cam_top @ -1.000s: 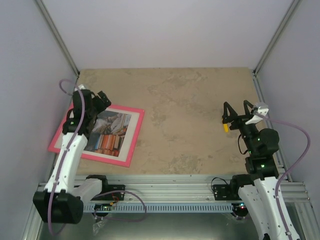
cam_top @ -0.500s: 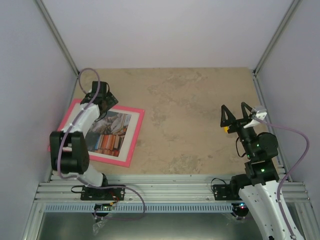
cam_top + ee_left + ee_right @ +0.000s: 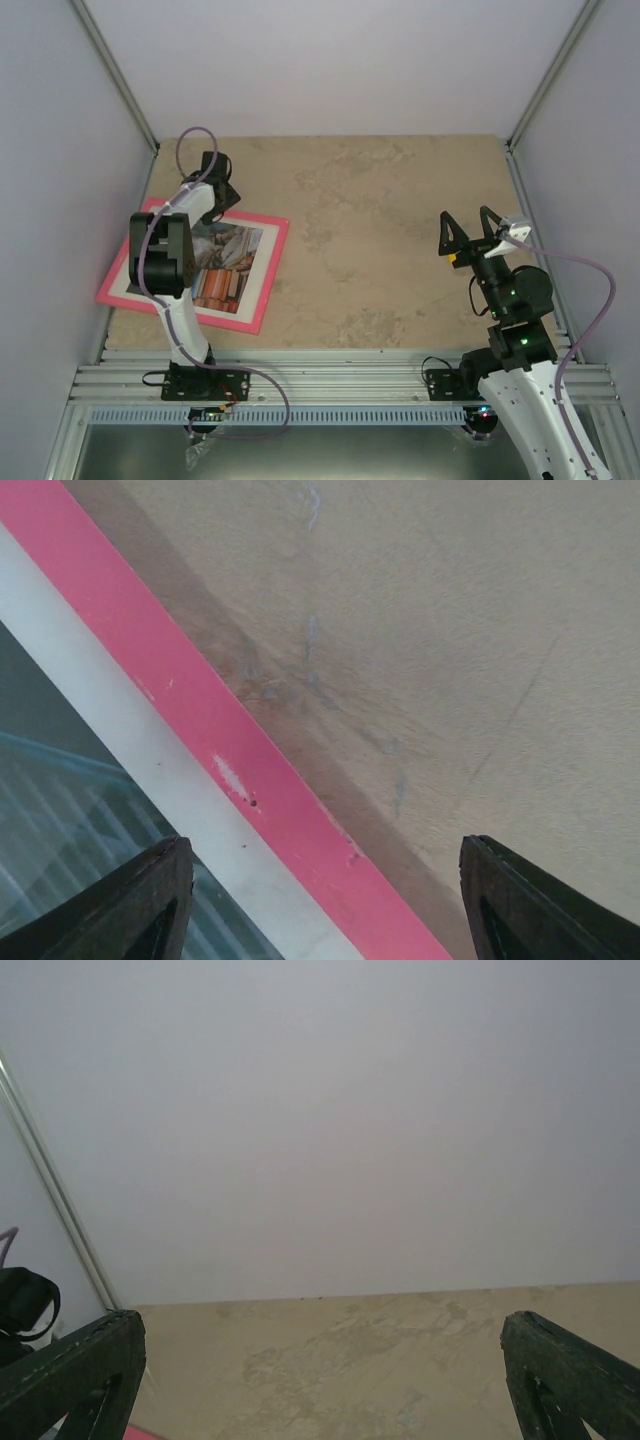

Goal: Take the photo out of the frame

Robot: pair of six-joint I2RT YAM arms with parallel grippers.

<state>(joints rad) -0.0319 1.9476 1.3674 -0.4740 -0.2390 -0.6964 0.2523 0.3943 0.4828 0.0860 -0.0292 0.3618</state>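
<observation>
Left gripper stands over the far edge of the frame with jaws spread. One finger is over the picture side and one over bare table. Nothing is pinched, and whether either finger touches down cannot be told.

The frame lies flat, picture side up, near the left edge of the table and slightly askew. The photo sits inside it within a white border.

Step in hand, as judged: taking hold of the far rail to lift or turn the frame so the back can be reached. To do it well, the outer finger should get right down to the table beside the rail. That rail is thin and lies flush, so a shallow bite risks slipping off. The inner finger is best kept on the border, off the glossy picture area.

Materials: the rail is flat, smooth and bright pink, with a small scuff. The picture area reflects light in the wrist view — a clear pane is likely. The table is matt, mottled beige and stone-like.

Right gripper is raised near the right edge, well apart from the frame — jaws spread, empty.
</observation>
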